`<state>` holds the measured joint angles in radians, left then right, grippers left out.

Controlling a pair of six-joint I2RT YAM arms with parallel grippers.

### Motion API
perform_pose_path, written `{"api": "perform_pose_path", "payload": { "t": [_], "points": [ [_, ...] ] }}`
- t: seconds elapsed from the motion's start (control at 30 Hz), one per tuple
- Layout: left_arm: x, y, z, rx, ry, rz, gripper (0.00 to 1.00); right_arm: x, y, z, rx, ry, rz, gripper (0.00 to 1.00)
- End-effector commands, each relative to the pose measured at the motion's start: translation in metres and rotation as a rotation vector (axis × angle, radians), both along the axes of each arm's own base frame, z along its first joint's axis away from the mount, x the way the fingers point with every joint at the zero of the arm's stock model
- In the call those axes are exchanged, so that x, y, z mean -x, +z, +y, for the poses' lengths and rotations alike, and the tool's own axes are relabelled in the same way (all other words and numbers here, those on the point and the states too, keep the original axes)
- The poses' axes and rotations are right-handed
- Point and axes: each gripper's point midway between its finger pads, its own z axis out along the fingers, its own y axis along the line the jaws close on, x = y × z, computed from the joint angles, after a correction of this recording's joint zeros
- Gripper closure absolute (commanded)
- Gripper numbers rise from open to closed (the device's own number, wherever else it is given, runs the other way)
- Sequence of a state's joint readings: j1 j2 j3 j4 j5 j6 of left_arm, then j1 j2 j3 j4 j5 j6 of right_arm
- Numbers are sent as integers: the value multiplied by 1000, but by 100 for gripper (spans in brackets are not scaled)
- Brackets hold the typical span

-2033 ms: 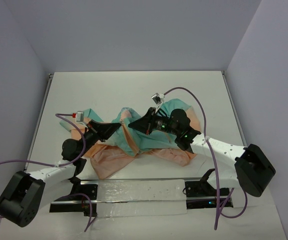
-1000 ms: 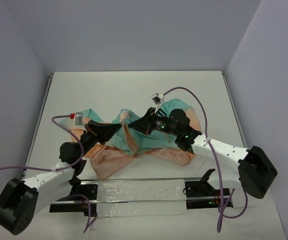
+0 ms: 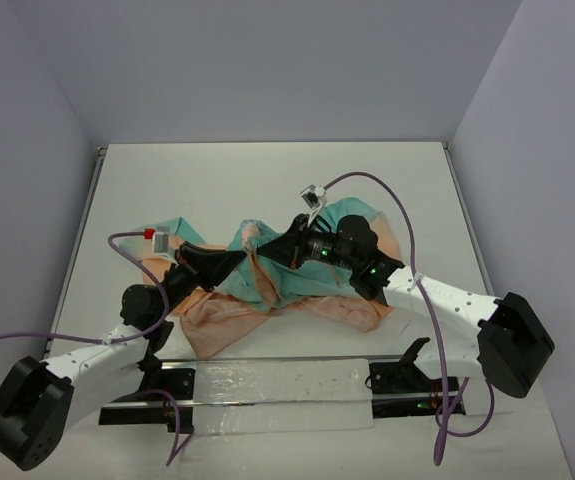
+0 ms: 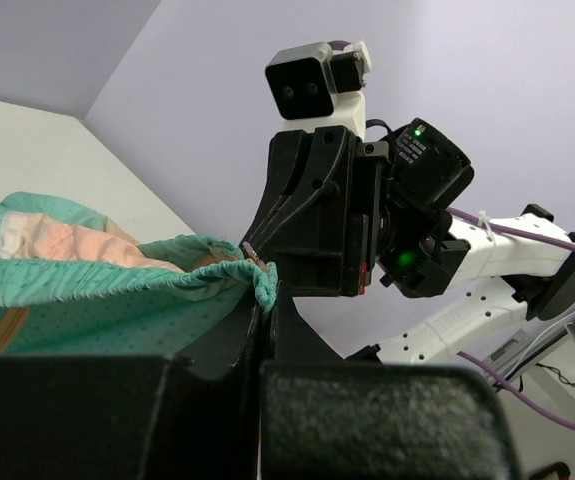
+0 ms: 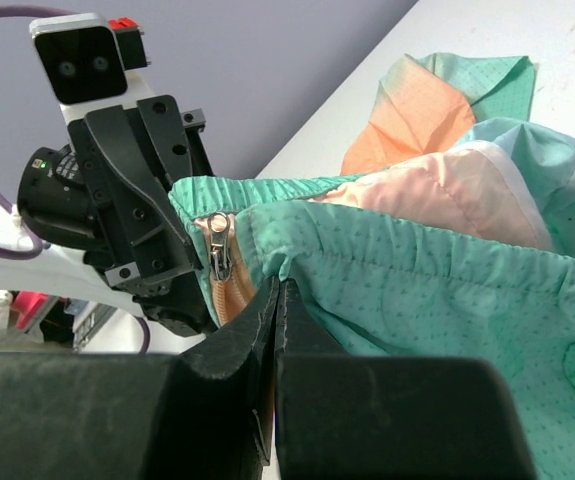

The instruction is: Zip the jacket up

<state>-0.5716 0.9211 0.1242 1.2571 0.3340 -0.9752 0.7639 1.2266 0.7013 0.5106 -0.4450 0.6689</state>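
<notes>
The thin peach-and-teal fabric jacket [image 3: 222, 318] lies crumpled on the white table [image 3: 267, 190], both the left gripper [image 3: 239, 257] and the right gripper [image 3: 265, 244] closed tight on its teal hem [image 5: 387, 260], which may slip out if they pull apart too hard.

A white table [image 3: 217, 185] sits boxed by plain lavender walls [image 3: 267, 70] — soft, even light throughout.
</notes>
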Motion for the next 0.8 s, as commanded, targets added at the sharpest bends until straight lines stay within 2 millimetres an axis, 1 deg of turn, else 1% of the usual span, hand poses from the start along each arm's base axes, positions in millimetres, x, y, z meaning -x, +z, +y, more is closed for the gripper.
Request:
{"api": "perform_pose_path", "payload": {
  "t": [0.0,0.17,0.27,0.53,0.77],
  "points": [
    [3,16,0,-11,16,-82,100,-1,43,-3,-62,-23,-113,100],
    [2,11,-3,-31,6,-70,100,1,45,-5,-77,-23,-112,100],
    [4,10,-4,-19,-7,-61,100,2,49,-2,-88,-10,-113,100],
    [5,12,-8,-7,-24,-62,100,1,52,3,-98,9,-110,100],
    [7,14,-9,-4,-34,-68,100,-5,47,5,-74,-7,-104,100]
  ]
}}
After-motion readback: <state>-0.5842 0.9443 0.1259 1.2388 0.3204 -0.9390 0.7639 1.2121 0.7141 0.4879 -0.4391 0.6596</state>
